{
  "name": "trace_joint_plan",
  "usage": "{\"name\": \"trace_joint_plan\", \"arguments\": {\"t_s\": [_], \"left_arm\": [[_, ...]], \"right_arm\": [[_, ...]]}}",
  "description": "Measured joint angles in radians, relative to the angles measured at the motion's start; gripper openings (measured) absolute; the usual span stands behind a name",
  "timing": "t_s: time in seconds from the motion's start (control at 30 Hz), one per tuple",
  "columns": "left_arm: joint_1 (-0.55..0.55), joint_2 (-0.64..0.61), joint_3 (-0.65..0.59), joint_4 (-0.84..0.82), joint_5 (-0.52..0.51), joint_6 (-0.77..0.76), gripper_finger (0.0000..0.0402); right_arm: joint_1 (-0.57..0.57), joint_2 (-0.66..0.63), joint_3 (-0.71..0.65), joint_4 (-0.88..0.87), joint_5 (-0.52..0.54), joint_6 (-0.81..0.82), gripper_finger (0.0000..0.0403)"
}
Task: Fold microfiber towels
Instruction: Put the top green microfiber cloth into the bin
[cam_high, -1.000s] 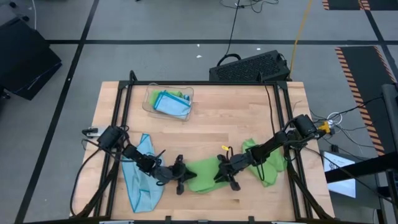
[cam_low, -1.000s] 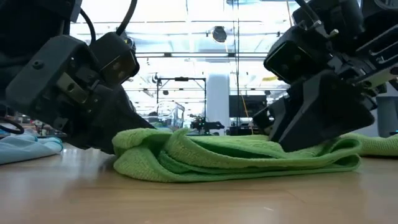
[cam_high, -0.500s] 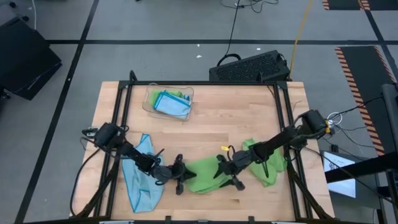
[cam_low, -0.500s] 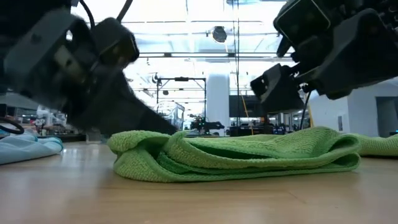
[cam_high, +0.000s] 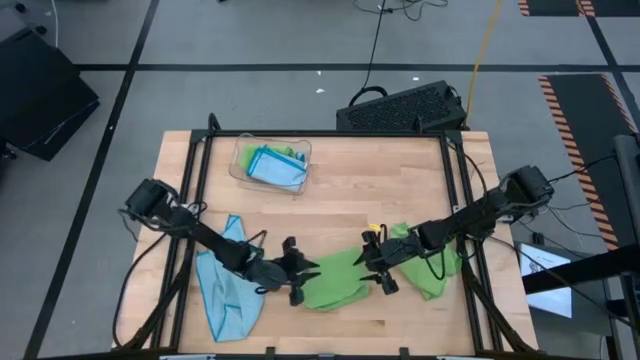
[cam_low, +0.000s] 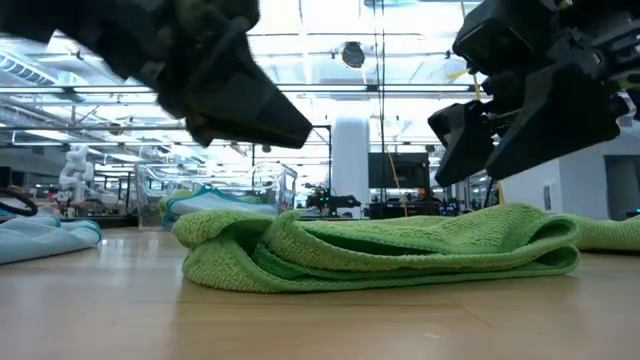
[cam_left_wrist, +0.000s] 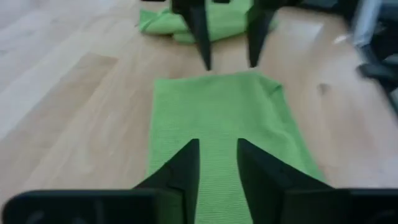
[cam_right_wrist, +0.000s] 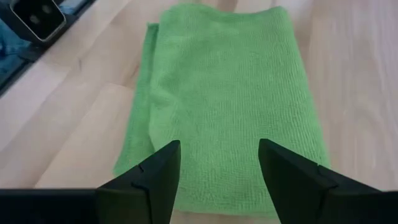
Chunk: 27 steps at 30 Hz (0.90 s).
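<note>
Both end effectors lifted off folded green towel (cam_high: 335, 284) since a second ago; left end effector (cam_high: 305, 280) and right end effector (cam_high: 372, 268) open, empty, hovering either end. Towel flat mid-tabletop (cam_high: 340, 200)

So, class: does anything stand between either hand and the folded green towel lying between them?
Nothing visible does. The left hand and the right hand hang open just above opposite ends of the green towel, with only air between fingers and cloth. The blue towel and the second green towel lie off to the sides.
</note>
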Motion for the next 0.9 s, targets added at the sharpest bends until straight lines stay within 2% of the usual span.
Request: {"name": "trace_joint_plan", "arguments": {"t_s": [0.13,0.2,0.3,0.5,0.67,0.8,0.9], "left_arm": [[0.031,0.013,0.135,-0.234,-0.003,-0.07,0.0146],[0.041,0.014,0.181,-0.293,0.003,-0.078,0.0162],[0.044,0.013,0.226,-0.307,0.006,-0.064,0.0186],[0.042,0.013,0.249,-0.346,-0.02,-0.076,0.0224],[0.067,0.047,0.249,-0.427,-0.036,-0.129,0.0232],[0.09,0.109,0.248,-0.428,0.026,-0.179,0.0232],[0.112,0.142,0.248,-0.425,0.058,-0.222,0.0232]], "right_arm": [[0.0,0.001,-0.048,0.079,0.001,0.005,0.0208],[0.0,0.001,-0.07,0.141,0.001,0.007,0.0208],[0.0,0.0,-0.085,0.204,0.0,0.013,0.0208],[0.0,0.0,-0.089,0.192,-0.003,0.019,0.0208],[0.0,0.001,-0.09,0.159,0.066,0.003,0.0208],[0.0,0.001,-0.09,0.151,0.155,0.037,0.0208],[0.005,0.001,-0.103,0.165,0.15,0.054,0.0208]]}}
